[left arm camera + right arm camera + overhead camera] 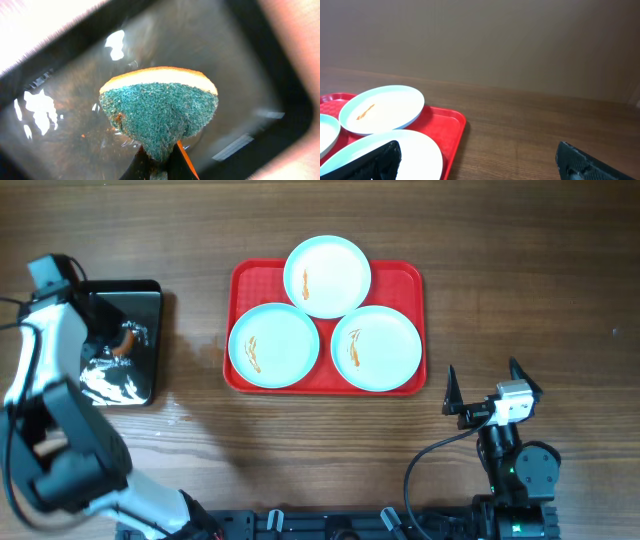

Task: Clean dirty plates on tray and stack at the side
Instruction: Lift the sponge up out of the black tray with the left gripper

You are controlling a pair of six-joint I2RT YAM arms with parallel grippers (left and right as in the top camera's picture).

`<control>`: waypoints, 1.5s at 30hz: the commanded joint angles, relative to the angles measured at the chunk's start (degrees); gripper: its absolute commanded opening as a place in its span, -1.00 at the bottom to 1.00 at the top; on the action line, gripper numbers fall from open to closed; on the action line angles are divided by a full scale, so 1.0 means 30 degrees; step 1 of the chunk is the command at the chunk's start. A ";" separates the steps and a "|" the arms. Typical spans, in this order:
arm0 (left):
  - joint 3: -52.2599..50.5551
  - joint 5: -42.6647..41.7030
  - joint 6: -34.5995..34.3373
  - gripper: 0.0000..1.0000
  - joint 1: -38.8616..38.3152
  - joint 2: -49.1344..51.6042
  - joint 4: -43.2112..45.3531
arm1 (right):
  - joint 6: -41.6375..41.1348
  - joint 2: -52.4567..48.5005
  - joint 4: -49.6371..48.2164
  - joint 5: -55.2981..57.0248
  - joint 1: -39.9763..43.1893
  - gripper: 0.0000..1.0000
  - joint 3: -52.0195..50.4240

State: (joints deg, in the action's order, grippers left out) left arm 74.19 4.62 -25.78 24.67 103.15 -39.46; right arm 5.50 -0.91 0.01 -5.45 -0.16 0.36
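Observation:
Three white plates with orange smears lie on the red tray [405,278]: one at the back [327,275], one front left [273,345], one front right [376,347]. My left gripper [159,167] is shut on a green-and-yellow sponge [159,112] and holds it over the black pan [150,298] at the table's left. My right gripper [485,385] is open and empty, at the front right of the tray, apart from it. In the right wrist view, the back plate [382,109] and the front right plate [407,152] show on the tray [451,125].
The black pan [60,135] holds shallow water with small orange specks. Bare wooden table [520,270] lies to the right of the tray and between tray and pan.

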 commanded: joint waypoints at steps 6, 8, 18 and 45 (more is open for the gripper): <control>0.0233 -0.4590 0.0889 -0.92 0.0073 -0.4648 0.1064 | 0.0160 0.0036 -0.0058 0.0248 0.0102 0.99 -0.0022; -0.0022 -0.4014 0.2120 -0.92 0.0073 -0.4350 0.0925 | 0.0168 0.0036 -0.0058 0.0248 0.0102 0.99 -0.0022; -0.1865 -0.3759 0.3024 -0.92 0.0087 -0.3213 0.2237 | 0.0160 0.0036 -0.0058 0.0248 0.0102 0.99 -0.0022; -0.2098 -0.3395 0.5472 -0.92 0.0087 -0.6717 0.6353 | 0.0168 0.0036 -0.0058 0.0248 0.0102 1.00 -0.0022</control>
State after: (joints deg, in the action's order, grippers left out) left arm 67.99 -1.13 -10.52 24.82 80.75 -20.29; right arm 5.50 -0.91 0.01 -5.45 -0.16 0.36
